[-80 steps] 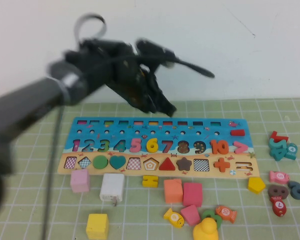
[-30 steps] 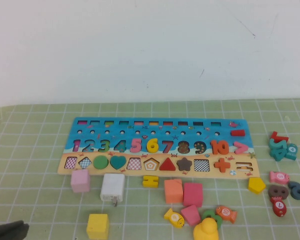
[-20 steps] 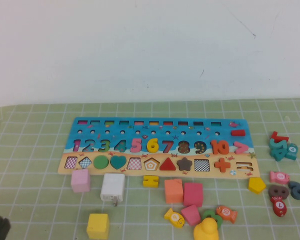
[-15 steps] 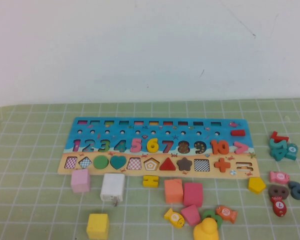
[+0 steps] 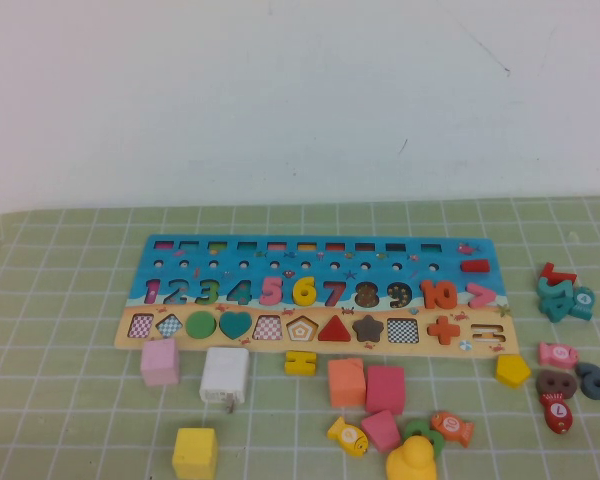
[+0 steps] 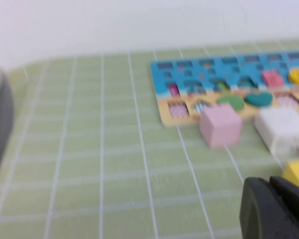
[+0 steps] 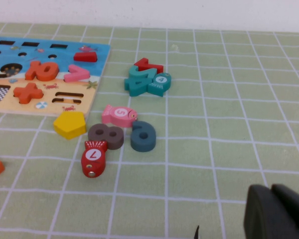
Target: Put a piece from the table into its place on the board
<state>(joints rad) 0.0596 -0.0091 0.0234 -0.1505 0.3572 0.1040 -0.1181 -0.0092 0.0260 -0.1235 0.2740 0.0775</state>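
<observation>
Between the pink 5 and red 7 on the long wooden puzzle board [image 5: 320,295], the small flat yellow numeral 6 [image 5: 304,290] looks seated, so the job seems done; the left gripper [image 6: 275,209] sits raised near the bench's left corner and the right gripper [image 7: 276,211] raised at its right side, each with fingers together and holding nothing.

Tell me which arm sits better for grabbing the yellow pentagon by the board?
Right, probably. The right gripper is held back above the table on the side of the yellow pentagon by the board's right end; the left gripper faces its left end.
</observation>
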